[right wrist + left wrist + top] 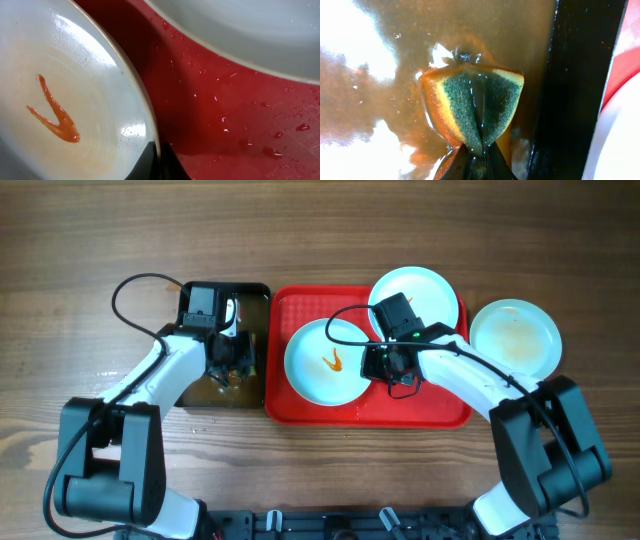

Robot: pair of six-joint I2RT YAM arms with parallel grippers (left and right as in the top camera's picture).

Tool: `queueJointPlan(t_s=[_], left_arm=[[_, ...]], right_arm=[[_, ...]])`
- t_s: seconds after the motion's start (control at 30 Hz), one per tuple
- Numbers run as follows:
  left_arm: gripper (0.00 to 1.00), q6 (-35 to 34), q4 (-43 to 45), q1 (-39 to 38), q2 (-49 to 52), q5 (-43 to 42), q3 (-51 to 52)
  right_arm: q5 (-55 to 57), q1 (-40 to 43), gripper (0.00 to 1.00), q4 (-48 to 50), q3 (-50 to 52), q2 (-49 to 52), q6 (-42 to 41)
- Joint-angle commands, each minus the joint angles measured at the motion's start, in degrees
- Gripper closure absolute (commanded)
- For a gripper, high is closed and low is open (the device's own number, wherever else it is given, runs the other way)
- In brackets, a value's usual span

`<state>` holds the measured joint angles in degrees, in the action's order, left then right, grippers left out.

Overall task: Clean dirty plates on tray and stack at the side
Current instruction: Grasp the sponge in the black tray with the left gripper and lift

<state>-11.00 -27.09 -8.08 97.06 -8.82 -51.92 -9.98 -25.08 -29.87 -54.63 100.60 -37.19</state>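
Note:
A plate with an orange sauce squiggle [325,362] lies on the left of the red tray [290,408]. My right gripper [378,363] is shut on that plate's right rim [150,125], one finger inside and one outside. A second plate [432,288] rests on the tray's back right edge, partly under my right arm; it also shows in the right wrist view [250,30]. A third plate with a faint smear [515,337] sits on the table right of the tray. My left gripper [232,360] is shut on a wet yellow-green sponge [472,102] dipped in brown water.
A black tray of brownish water [255,305] stands left of the red tray, touching it; its dark wall [580,85] shows in the left wrist view. Water drops lie on the red tray surface [240,110].

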Motion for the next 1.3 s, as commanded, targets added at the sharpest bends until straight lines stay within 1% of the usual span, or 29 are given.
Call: queueJointPlan(t_s=[0.0, 0.07, 0.13, 0.2, 0.23, 0.27, 0.3, 0.33, 0.37, 0.47, 0.67, 0.73, 1.1, 1.2, 1.27], left_arm=[[0.96, 0.13, -0.26, -0.15, 0.44, -0.31, 1.42], [0.94, 0.11, -0.24, -0.24, 1.53, -0.33, 1.42], [0.9, 0.09, 0.22, -0.37, 2.99, -0.33, 1.42], [0.88, 0.09, 0.81, -0.72, 3.89, -0.33, 1.42], [0.85, 0.07, 0.96, -0.87, 3.91, -0.35, 1.42], [0.85, 0.07, 1.09, -0.94, 3.89, -0.35, 1.42], [0.85, 0.07, 1.29, -0.94, 3.89, -0.35, 1.42], [0.92, 0.09, 1.4, -0.92, 3.89, -0.35, 1.4], [0.96, 0.07, 1.4, -0.94, 3.87, -0.66, 1.4], [0.96, -0.15, 1.18, -0.92, 2.38, -2.29, 0.92], [0.96, -0.39, 0.74, -0.92, -7.93, -2.27, -0.24], [0.96, -2.19, 0.76, -0.92, -10.21, -2.29, -0.24], [0.96, -2.95, 0.79, -0.92, -11.23, -2.78, -0.24], [0.96, -2.99, 1.64, -1.03, -11.1, -10.36, -0.22], [0.96, -5.55, 2.91, -1.88, -10.32, -15.1, -0.22]], right_arm=[[2.01, -0.24, 0.95, -0.22, 0.52, -0.44, 1.18], [2.01, -0.24, 0.95, -0.24, 0.52, -0.44, 1.2], [2.01, -0.24, 0.95, -0.24, 0.52, -0.44, 1.18], [2.01, -0.24, 0.95, -0.24, 0.52, -0.44, 1.18], [2.03, -0.24, 0.95, -0.24, 0.52, -0.44, 1.18], [2.01, -0.24, 0.96, -0.24, 0.52, -0.44, 1.2], [2.01, -0.24, 0.95, -0.26, 0.52, -0.44, 1.2], [2.01, -0.24, 0.95, -0.26, 0.52, -0.44, 1.18], [2.01, -0.24, 0.95, -0.28, 0.52, -0.44, 1.2], [2.03, -0.24, 0.95, -0.35, 0.52, -0.44, 1.22], [2.03, -0.24, 0.95, -0.39, 0.52, -0.44, 1.22], [2.03, -0.24, 0.95, -0.42, 0.52, -0.44, 1.2], [2.03, -0.24, 0.95, -0.42, 0.52, -0.44, 1.2], [1.92, -0.24, 0.95, -0.42, 0.52, -0.44, 1.2], [1.53, -0.24, 0.96, -0.39, 0.52, -0.44, 1.22]])
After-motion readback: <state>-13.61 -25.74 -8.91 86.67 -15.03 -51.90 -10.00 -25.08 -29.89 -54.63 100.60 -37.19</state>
